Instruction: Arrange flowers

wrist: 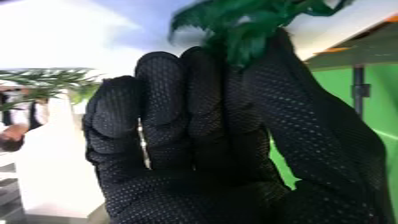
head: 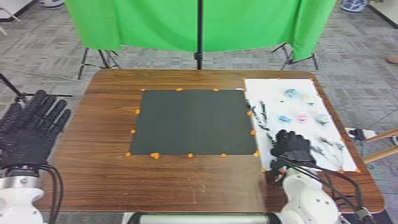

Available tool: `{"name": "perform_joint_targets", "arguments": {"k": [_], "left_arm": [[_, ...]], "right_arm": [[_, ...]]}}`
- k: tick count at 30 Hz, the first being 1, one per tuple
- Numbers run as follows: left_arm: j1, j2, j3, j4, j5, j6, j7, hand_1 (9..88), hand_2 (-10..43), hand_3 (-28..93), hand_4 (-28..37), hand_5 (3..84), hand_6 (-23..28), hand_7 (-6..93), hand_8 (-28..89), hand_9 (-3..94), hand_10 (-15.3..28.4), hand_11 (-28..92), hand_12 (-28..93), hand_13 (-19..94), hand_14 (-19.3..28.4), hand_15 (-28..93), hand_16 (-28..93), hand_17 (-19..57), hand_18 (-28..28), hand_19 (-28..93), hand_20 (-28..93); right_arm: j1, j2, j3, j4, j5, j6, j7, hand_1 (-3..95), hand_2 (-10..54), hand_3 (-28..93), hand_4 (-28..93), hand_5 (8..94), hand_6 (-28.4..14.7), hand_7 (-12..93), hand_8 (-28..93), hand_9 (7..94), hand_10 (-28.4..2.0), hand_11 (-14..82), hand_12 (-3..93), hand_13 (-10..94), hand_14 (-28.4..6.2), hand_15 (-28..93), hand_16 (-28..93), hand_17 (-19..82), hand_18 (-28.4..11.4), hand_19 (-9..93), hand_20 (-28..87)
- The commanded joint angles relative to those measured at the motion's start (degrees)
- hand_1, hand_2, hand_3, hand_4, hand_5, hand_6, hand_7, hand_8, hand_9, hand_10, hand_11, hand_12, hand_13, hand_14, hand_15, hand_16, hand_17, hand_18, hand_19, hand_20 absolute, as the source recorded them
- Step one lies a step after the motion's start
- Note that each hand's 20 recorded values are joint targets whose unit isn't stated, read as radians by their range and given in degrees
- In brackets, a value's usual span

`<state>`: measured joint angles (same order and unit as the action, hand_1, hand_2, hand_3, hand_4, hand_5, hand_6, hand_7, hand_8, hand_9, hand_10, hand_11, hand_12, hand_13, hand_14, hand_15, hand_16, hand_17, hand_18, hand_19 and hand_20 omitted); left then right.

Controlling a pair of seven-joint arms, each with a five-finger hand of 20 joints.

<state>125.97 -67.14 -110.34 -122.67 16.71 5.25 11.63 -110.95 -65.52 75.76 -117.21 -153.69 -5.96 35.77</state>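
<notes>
A slim dark leafy stem (head: 263,112) lies lengthwise along the white rectangular sheet's (head: 266,89) left edge. Over the sheet's near end, the black-gloved right hand (head: 291,146) has curled fingers; its wrist view shows feathery green leaves (wrist: 244,37) at the fingertips.

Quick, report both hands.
Left black-gloved hand: open, fingers straight.
Right black-gloved hand: shut, dark green leaves by its thumb; grip on them unclear.
</notes>
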Motion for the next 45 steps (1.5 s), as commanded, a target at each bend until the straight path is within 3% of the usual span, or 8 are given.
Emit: {"name": "perform_joint_targets", "arguments": {"k": [1, 6, 13, 19, 24, 30, 41, 45], "left_arm": [[1.5, -1.28, -0.87, -0.11, -1.03, 0.23, -0.16, 29.7, 10.0, 73, -22.1, 44.7, 9.4, 8.4, -7, 38.7, 14.0, 15, 12, 30, 14.6, 26, -3, -2.5, 13.4, 26, 15], [1.8, -1.57, -1.31, -0.24, -2.12, 0.28, -0.01, 29.6, 10.0, 72, -22.0, 44.6, 9.4, 8.3, -7, 38.7, 14.1, 15, 12, 30, 14.7, 27, -3, -2.6, 13.5, 26, 15], [2.5, -1.42, -3.38, -0.41, -3.87, 0.52, 0.83, 29.6, 10.0, 73, -22.0, 44.7, 9.3, 8.2, -7, 38.8, 14.1, 15, 12, 30, 14.7, 27, -3, -2.5, 13.7, 26, 15], [3.5, -1.53, -4.50, -0.71, -3.67, 0.18, 0.56, 29.6, 10.0, 73, -22.1, 44.7, 9.3, 8.2, -7, 38.9, 14.2, 15, 12, 31, 14.6, 28, -4, -2.5, 13.7, 26, 15], [4.8, -1.80, -5.20, -1.22, -4.05, 0.69, 1.39, 29.6, 9.9, 72, -22.2, 44.7, 9.3, 8.1, -7, 38.9, 14.1, 15, 12, 31, 14.5, 27, -4, -2.5, 13.7, 26, 15], [4.8, -1.39, -4.63, -0.75, -4.67, 1.68, 1.46, 29.6, 9.9, 73, -22.1, 44.7, 9.3, 8.1, -7, 38.9, 14.1, 15, 12, 31, 14.5, 27, -4, -2.5, 13.7, 26, 15], [4.0, -0.07, -2.49, 2.32, -4.86, 2.72, 1.44, 29.6, 9.9, 72, -22.1, 44.5, 9.2, 7.9, -7, 38.9, 14.0, 15, 12, 31, 14.3, 27, -4, -2.4, 13.7, 26, 15], [3.9, 0.54, -1.61, 2.64, -4.94, 3.78, 1.65, 29.6, 9.9, 72, -22.2, 44.2, 9.1, 7.8, -7, 38.7, 13.9, 14, 12, 31, 14.2, 27, -4, -2.4, 13.7, 26, 15]], "right_arm": [[-3.4, 0.3, -0.2, 3.5, 1.6, -0.2, -2.0, 68.2, -9.5, 60, -28, 67.4, -0.4, 58, 14, 75.6, -12.1, 33.1, 58.5, 68, -9.8, 56, 47, 38, -23.1, 86, 36], [-3.8, 1.2, 1.2, 0.6, 2.6, 4.1, -1.7, 69.7, -9.5, 60, -28, 69.5, 0.3, 56, 15, 79.6, -11.6, 27.2, 57.2, 73, -7.1, 48, 49, 39, -23.5, 85, 38], [-2.7, 2.5, 3.6, -5.1, 6.1, 8.2, -0.3, 69.3, -9.5, 61, -28, 71.9, 0.5, 53, 16, 82.9, -10.8, 23.0, 57.5, 76, -5.9, 44, 51, 40, -24.3, 84, 40], [1.0, 3.9, 2.3, -8.2, 9.1, 9.6, 0.4, 69.3, -9.5, 61, -28, 72.4, 0.5, 52, 16, 83.5, -10.4, 22.3, 57.8, 77, -5.7, 43, 52, 40, -24.5, 84, 41], [9.1, 2.5, -2.6, -7.7, 10.4, 8.7, -1.1, 69.3, -9.5, 61, -28, 72.8, 0.1, 51, 17, 83.8, -10.2, 22.1, 58.4, 77, -5.5, 43, 53, 40, -25.0, 84, 41], [21.5, -4.1, -11.3, -2.4, 11.9, 6.6, -1.9, 69.0, -9.5, 62, -28, 73.0, -0.2, 51, 18, 83.8, -10.1, 21.9, 58.5, 78, -5.3, 43, 53, 41, -25.3, 84, 42], [35.0, -19.7, -22.1, 18.1, 10.8, -0.1, -4.0, 66.1, -9.5, 67, -28, 73.1, -0.3, 50, 18, 83.8, -9.7, 23.1, 58.1, 78, -5.3, 44, 53, 42, -25.5, 86, 41], [36.3, -22.6, -24.2, 23.1, 6.7, -0.7, -5.0, 65.5, -9.5, 68, -28, 73.0, -0.2, 51, 18, 83.7, -9.7, 23.5, 58.2, 77, -5.4, 45, 53, 42, -25.6, 87, 40]]}}
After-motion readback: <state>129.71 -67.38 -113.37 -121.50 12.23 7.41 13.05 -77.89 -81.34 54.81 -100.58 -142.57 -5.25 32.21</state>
